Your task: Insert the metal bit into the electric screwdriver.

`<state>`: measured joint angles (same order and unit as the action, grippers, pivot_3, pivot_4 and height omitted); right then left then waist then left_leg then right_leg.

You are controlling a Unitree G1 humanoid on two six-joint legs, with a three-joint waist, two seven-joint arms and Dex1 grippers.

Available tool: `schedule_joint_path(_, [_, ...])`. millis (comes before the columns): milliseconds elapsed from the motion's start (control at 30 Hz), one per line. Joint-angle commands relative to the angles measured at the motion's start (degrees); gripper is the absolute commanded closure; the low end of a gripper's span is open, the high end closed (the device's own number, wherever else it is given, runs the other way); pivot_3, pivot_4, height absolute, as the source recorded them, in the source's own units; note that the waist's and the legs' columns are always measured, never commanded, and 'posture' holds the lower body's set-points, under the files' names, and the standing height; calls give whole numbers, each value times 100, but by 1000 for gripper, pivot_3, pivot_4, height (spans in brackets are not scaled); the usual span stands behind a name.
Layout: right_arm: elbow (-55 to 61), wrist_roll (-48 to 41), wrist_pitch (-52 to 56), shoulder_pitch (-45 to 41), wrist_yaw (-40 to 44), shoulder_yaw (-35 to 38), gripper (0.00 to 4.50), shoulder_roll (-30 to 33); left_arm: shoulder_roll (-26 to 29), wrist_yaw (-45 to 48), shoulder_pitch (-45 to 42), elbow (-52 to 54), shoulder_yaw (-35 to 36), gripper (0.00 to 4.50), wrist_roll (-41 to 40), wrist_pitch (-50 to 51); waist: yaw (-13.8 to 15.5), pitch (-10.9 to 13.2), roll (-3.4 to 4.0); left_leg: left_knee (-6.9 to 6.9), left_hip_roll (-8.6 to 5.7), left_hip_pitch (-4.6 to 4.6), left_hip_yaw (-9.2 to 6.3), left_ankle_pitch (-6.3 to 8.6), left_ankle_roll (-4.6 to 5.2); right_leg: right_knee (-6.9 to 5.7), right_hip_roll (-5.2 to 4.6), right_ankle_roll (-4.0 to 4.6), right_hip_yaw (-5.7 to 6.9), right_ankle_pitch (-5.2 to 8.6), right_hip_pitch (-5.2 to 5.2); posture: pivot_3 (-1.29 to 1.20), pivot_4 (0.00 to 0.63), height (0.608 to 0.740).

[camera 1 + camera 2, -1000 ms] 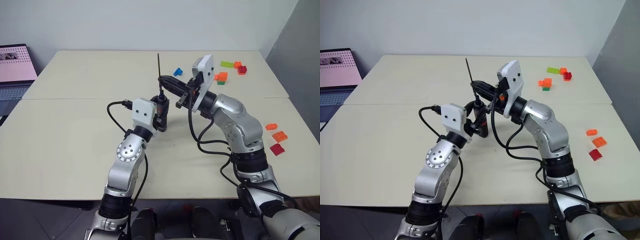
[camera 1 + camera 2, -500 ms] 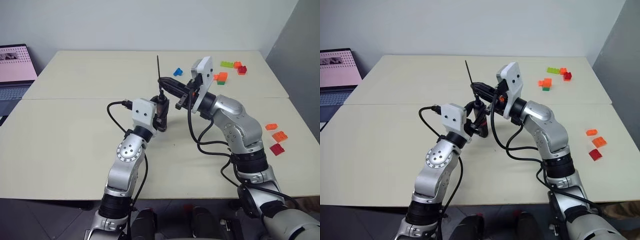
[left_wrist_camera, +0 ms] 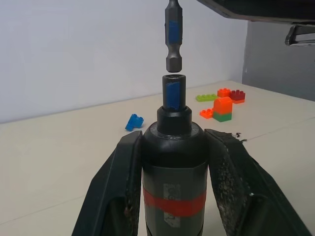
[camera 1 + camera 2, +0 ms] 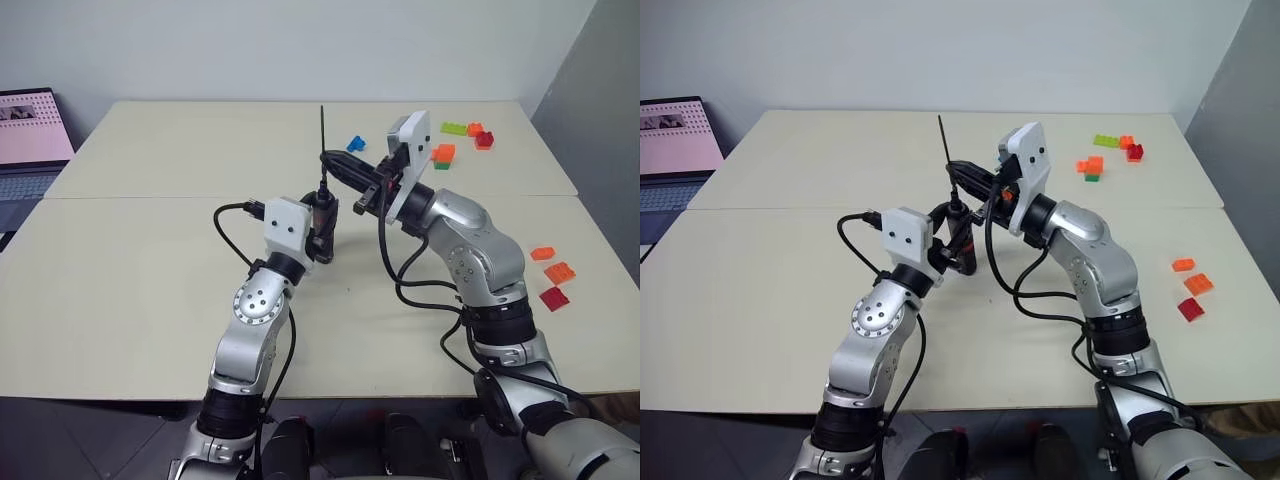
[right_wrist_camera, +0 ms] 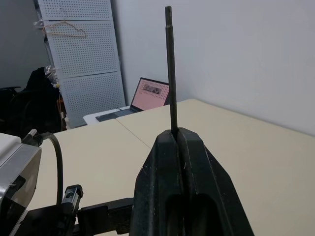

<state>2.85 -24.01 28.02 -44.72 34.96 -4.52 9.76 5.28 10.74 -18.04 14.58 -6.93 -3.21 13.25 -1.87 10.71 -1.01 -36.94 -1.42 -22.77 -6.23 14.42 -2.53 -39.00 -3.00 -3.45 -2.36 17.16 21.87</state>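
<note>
**Bit poised just over the screwdriver's socket**

Nearest the robot, the left gripper (image 3: pixel 172 196) is clamped on the slim dark-grey electric screwdriver with a red band (image 3: pixel 173 162), one black finger (image 3: pixel 115 196) on each side of the body. The tool stands upright above the beige table (image 4: pixel 150 260), its small blue-lined socket pointing up.

Directly above it, the right gripper (image 5: pixel 178 147) is pinched tight on the very thin, straight dark-grey metal bit (image 5: pixel 171 64), which stands vertical, its long shaft rising well above the fingertips. In the left wrist view the bit's lower, thicker hexagonal end with a blue mark hangs just above the socket mouth, in line with it, a narrow gap showing between them.

Beyond the two grippers, a small blue toy brick (image 4: pixel 356 144) lies on the table. Farther off towards the table's far right corner sit orange, green and red bricks (image 4: pixel 455 140). A laptop with a pink screen (image 4: pixel 33 125) stands far to the left.
</note>
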Motion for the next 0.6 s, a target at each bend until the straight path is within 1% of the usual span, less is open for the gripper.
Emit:
schedule_joint_path(33, [221, -43, -25, 65, 46, 20, 4500, 36, 35, -11, 40, 133, 5, 2910, 71, 5, 1, 0, 0, 0, 0, 0, 0, 0, 0, 0, 0, 0, 0, 0, 0, 0, 150, 740])
schedule_joint_path(600, [506, -19, 54, 110, 94, -236, 4500, 24, 34, 3, 38, 137, -17, 2910, 70, 30, 1, 0, 0, 0, 0, 0, -1, 0, 0, 0, 1, 0, 0, 0, 0, 0, 150, 740])
